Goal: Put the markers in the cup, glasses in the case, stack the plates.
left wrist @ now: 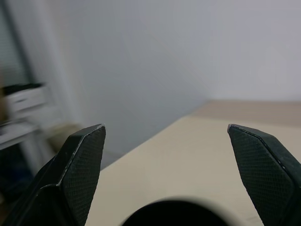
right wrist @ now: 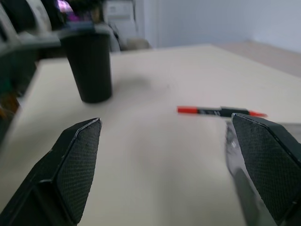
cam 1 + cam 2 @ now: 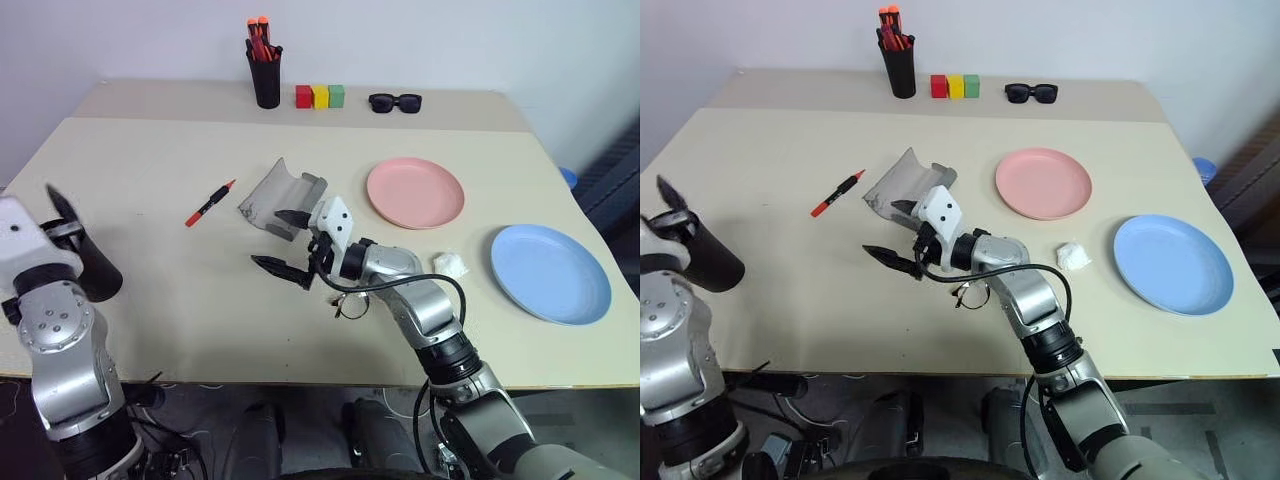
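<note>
Red marker (image 3: 209, 204) lies flat on the table (image 3: 150, 160); the grey case (image 3: 283, 194) sits open. Cup (image 3: 702, 256) stands upright by the left gripper (image 1: 164, 174), and both its jaws and the right gripper's (image 3: 284, 240) are wide apart.

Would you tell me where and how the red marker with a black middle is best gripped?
Grip the slim red marker with a black middle at mid-barrel, coming from above with the fingers across it: it lies flat and diagonal on the beige table, with bare surface on both sides.
</note>
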Robot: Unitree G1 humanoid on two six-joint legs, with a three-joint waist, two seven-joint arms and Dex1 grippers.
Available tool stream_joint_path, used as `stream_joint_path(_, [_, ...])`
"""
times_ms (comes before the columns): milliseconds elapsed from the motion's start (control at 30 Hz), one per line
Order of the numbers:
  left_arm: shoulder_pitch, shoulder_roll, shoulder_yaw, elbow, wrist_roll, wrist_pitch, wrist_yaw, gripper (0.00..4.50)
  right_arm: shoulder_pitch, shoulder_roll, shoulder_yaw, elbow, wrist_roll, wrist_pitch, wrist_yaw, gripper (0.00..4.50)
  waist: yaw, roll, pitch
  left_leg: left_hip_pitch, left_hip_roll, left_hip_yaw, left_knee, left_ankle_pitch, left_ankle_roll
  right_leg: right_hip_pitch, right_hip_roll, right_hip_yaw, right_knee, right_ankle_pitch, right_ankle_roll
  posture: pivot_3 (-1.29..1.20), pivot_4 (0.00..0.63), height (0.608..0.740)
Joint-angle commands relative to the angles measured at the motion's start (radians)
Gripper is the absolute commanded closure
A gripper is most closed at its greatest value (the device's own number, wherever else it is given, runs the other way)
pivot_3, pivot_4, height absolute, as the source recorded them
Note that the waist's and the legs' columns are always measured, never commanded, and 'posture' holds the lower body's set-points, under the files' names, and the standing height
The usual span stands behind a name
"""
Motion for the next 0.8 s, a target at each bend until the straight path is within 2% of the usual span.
stream_joint_path(33, [-0.093, 0.058, -0.096, -0.016, -0.040, 0.111, -0.087, 0.13, -0.006, 0.011, -0.035, -0.060, 0.052, 0.029, -0.010, 0.00, 0.001, 0.000, 0.000, 0.000, 0.000, 0.000, 0.000, 0.000, 0.000, 0.000, 0.000, 0.000, 0.000, 0.000, 0.000, 0.00, 0.150, 0.722])
stream_joint_path(167, [-0.255, 0.110, -0.221, 0.134, -0.033, 0.371, -0.134, 0.13, -0.007, 0.012, -0.035, -0.047, 0.036, 0.028, -0.040, 0.00, -0.002, 0.000, 0.000, 0.000, 0.000, -0.001, 0.000, 0.000, 0.000, 0.000, 0.001, 0.000, 0.000, 0.000, 0.000, 0.00, 0.150, 0.722])
stream_joint_path(267, [-0.389, 0.097, -0.240, 0.287, -0.050, 0.481, -0.137, 0.13, -0.008, 0.015, -0.032, -0.046, 0.029, 0.024, -0.057, 0.00, -0.006, 0.000, 0.000, 0.000, 0.000, -0.001, -0.001, 0.000, 0.000, -0.001, 0.001, 0.000, 0.000, 0.000, 0.000, 0.00, 0.150, 0.722])
stream_joint_path(400, [-0.549, 0.123, -0.308, 0.581, -0.033, 0.550, -0.176, 0.13, -0.004, 0.015, -0.030, -0.051, 0.026, 0.022, -0.074, 0.00, -0.005, 0.000, 0.000, -0.001, 0.000, -0.001, -0.001, 0.000, 0.000, -0.002, 0.002, 0.000, 0.000, 0.000, 0.000, 0.00, 0.150, 0.722])
stream_joint_path(667, [-0.804, 0.166, -0.417, 1.167, -0.034, 0.530, -0.358, 0.13, 0.028, 0.001, -0.032, -0.093, 0.021, 0.028, -0.098, 0.00, -0.003, 0.001, 0.001, -0.002, 0.000, -0.001, -0.001, 0.000, 0.000, -0.002, 0.002, -0.001, 0.000, 0.000, 0.000, 0.00, 0.150, 0.722])
stream_joint_path(767, [-0.848, 0.169, -0.424, 1.298, -0.030, 0.496, -0.396, 0.13, 0.038, -0.003, -0.035, -0.105, 0.021, 0.031, -0.112, 0.00, -0.003, 0.001, 0.001, -0.002, 0.000, -0.001, -0.001, 0.000, 0.000, -0.002, 0.002, -0.001, 0.000, 0.000, 0.000, 0.00, 0.150, 0.722])
stream_joint_path(800, [-0.857, 0.169, -0.423, 1.328, -0.029, 0.486, -0.399, 0.36, 0.040, -0.004, -0.036, -0.109, 0.022, 0.032, -0.116, 0.00, -0.003, 0.001, 0.001, -0.002, 0.000, -0.001, -0.001, 0.000, 0.000, -0.002, 0.002, -0.001, 0.000, 0.000, 0.000, 0.00, 0.150, 0.722])
